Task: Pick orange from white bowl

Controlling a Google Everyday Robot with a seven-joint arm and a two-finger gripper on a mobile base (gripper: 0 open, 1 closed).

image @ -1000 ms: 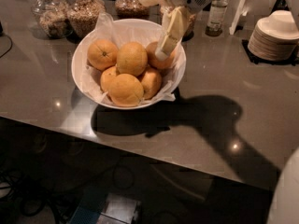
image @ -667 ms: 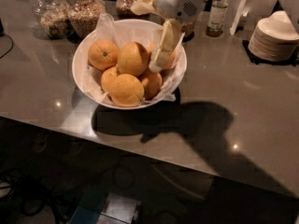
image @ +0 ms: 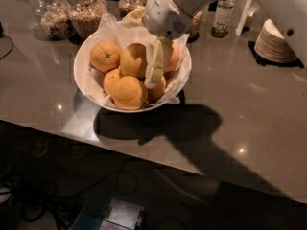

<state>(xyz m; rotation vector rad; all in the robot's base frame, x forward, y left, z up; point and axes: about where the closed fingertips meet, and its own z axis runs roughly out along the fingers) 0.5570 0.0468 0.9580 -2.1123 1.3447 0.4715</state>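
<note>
The white bowl (image: 82,75), lined with crinkled white paper, stands on the grey counter at the back left and holds several oranges. The large, paler orange (image: 134,59) lies in the bowl's middle. A deeper-orange fruit with a dark stem mark (image: 105,56) lies to its left, and another fruit (image: 128,92) lies at the front. My gripper (image: 152,76) reaches down from the white arm (image: 182,4) into the bowl. It sits right beside the paler orange, on its right side, and partly hides the fruits behind it.
Glass jars (image: 86,14) of grains stand behind the bowl, and a small bottle (image: 222,16) stands at the back right. A stack of white plates (image: 274,42) sits at the far right. The counter's front edge (image: 158,159) runs across, with a dark floor below it.
My gripper has moved left and down, from the bowl's right rim to the middle among the oranges. The oranges and the bowl have not visibly moved.
</note>
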